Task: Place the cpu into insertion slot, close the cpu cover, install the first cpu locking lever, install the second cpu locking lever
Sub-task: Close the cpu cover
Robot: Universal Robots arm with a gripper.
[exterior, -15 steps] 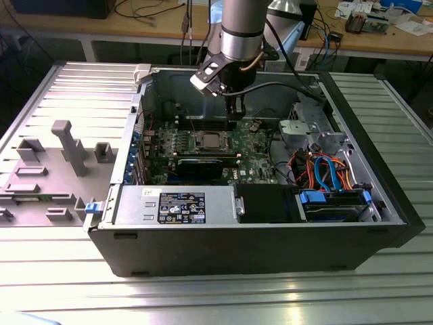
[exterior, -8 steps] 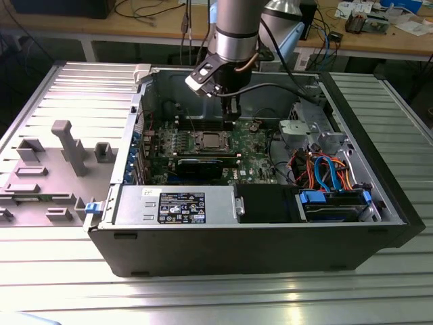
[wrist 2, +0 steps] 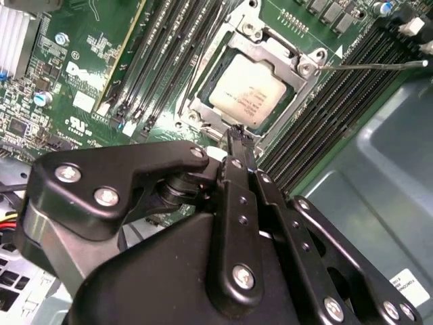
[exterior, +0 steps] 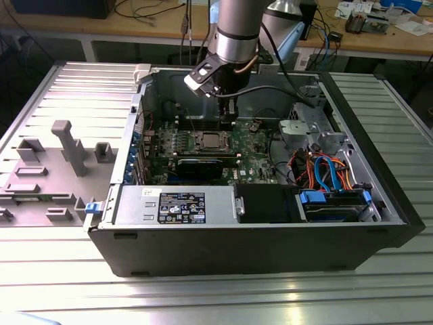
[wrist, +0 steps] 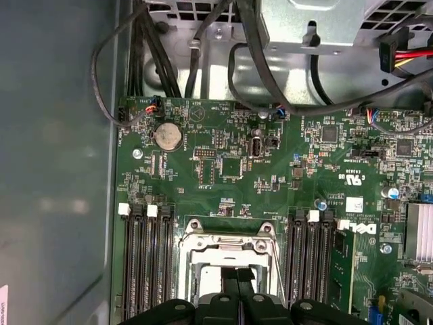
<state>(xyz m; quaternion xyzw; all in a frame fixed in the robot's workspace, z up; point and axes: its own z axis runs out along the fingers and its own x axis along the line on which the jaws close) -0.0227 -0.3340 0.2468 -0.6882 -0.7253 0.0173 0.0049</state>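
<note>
One robot arm (exterior: 237,27) reaches down into one open pc case (exterior: 270,250) on a ribbed metal table (exterior: 216,298). Its gripper (exterior: 228,122) hangs low over the green board (exterior: 254,145), just beside the socket (exterior: 197,139) nr the middle of the board.

In the second wrist view the chip (wrist 2: 245,95) lies flat in the socket, silver top up, w/ small grey print on it. One cover (wrist 2: 269,49), a thin silver frame, lies down around the chip, & the chip shows through its window. One thin wire lever (wrist 2: 372,66) sticks out sideways from a corner of the frame, over the long black memory slots (wrist 2: 331,101).

The gripper's two black fingers (wrist: 230,284) are pressed side by side w/ nothing btwn them. The tips sit at the edge of the frame; I can't tell if they touch it.

The first wrist view shows one round silver battery (wrist: 168,135), four white clips (wrist: 123,210) at the slot ends, black cables (wrist: 270,61) & white print on the board.

At the front of the case is one grey power box (exterior: 128,206) w/ one dark sticker (exterior: 181,206) & one small white sticker (exterior: 145,193). Blue & orange wires (exterior: 325,169) bunch at the exterior view's right. One grey plastic rack (exterior: 64,145) stands outside the case, at the exterior view's left.
</note>
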